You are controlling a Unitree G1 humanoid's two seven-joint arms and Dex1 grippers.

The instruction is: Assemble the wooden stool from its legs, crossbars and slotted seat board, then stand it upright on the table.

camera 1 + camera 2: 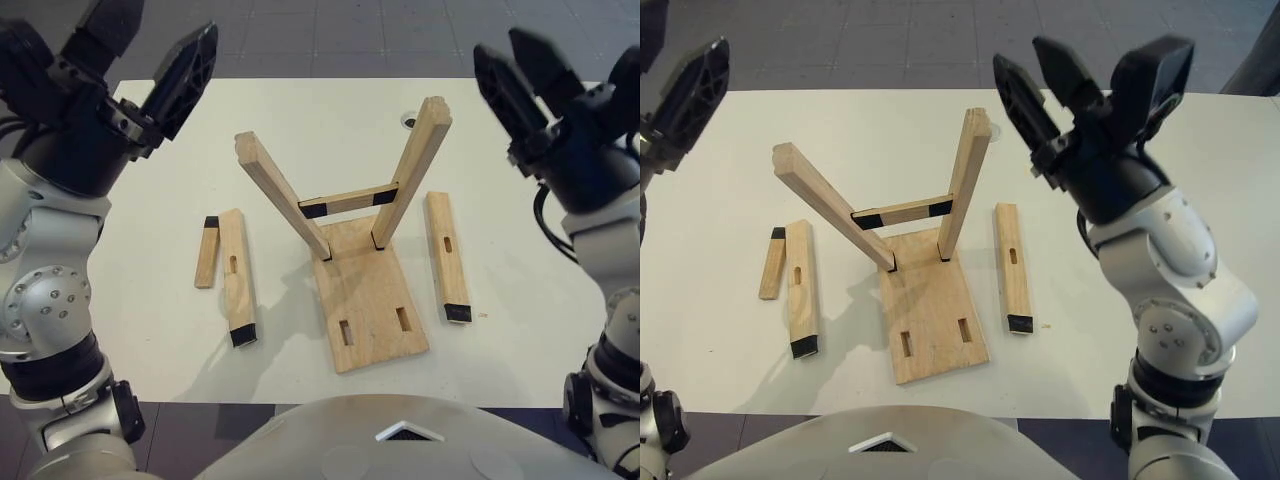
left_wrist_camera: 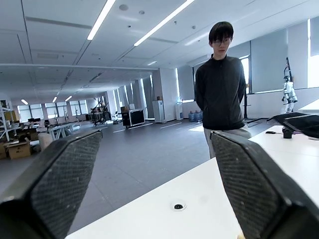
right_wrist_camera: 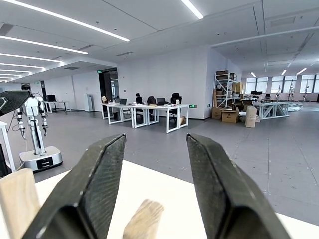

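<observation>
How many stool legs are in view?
4. A left upright leg and a right upright leg stand in the seat board, joined by a crossbar; a left loose leg and a right loose leg lie flat beside it.

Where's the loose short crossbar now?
Left eye view: the short crossbar lies flat on the robot's left, beside a loose leg, left of the seat board.

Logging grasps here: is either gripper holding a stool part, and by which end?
Nothing is held; left gripper and right gripper both hang open and empty above the table.
</observation>
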